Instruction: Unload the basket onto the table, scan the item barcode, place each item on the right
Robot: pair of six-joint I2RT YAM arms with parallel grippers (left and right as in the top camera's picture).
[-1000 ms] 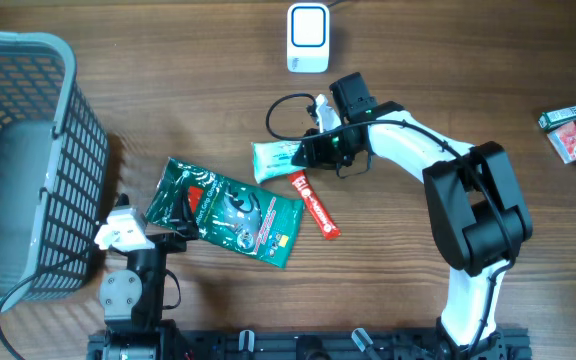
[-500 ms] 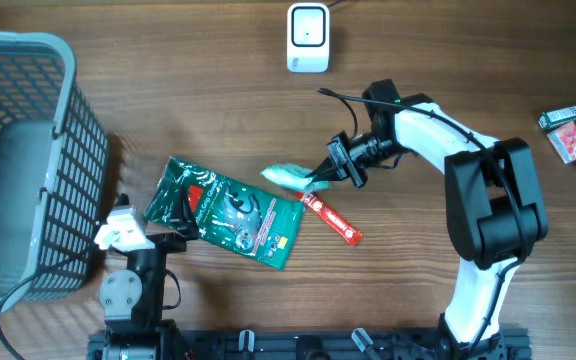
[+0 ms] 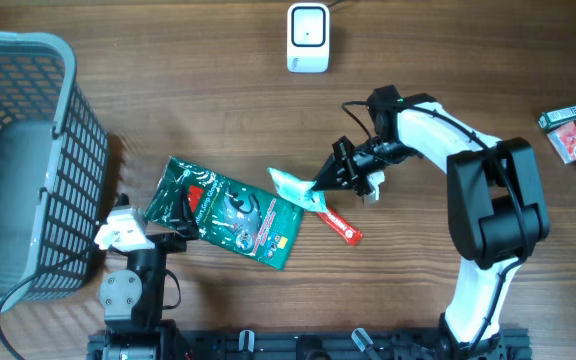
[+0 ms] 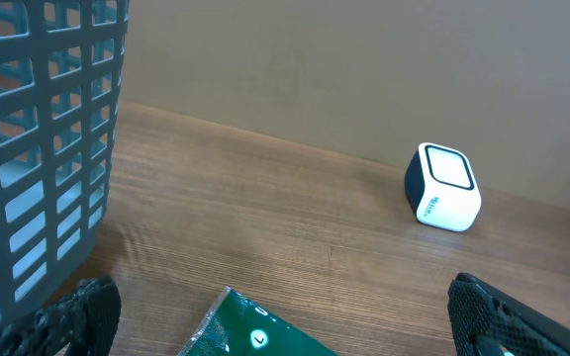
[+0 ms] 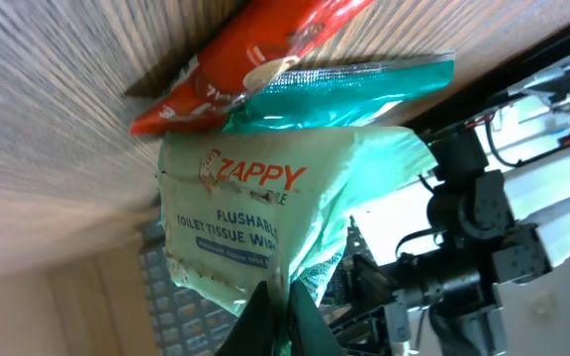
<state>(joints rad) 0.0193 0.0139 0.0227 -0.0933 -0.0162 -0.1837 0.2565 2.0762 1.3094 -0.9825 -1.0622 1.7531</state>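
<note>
I have my right gripper (image 3: pixel 320 186) pressed together on one end of the teal Zappy wipes packet (image 3: pixel 296 187), the thin edge pinched between the fingertips. The packet hangs clear of the table on the near side of the barcode scanner (image 3: pixel 308 38), almost straight in line with it and well apart from it. Its long axis runs slantwise, so the free end points off to the scanner's left and the gripped end sits toward my own arm. From my right wrist the packet (image 5: pixel 255 218) shows its printed front; I see no barcode there, so I judge it is on the other face or too small to make out. The scanner's white window looks tilted upward, so the coming move turns on carrying the packet away from me, toward the scanner, and rolling it until the coded face looks down at that window. A red sachet (image 3: pixel 340 228) lies on the wood just below the packet, farther from the scanner, and it seems to be free of my grip. My left gripper (image 4: pixel 285 316) is spread wide and holds nothing, parked over the green bag (image 3: pixel 230 212), farther from the scanner and to its left. The right arm is plainly the nearer one for this pass.
</note>
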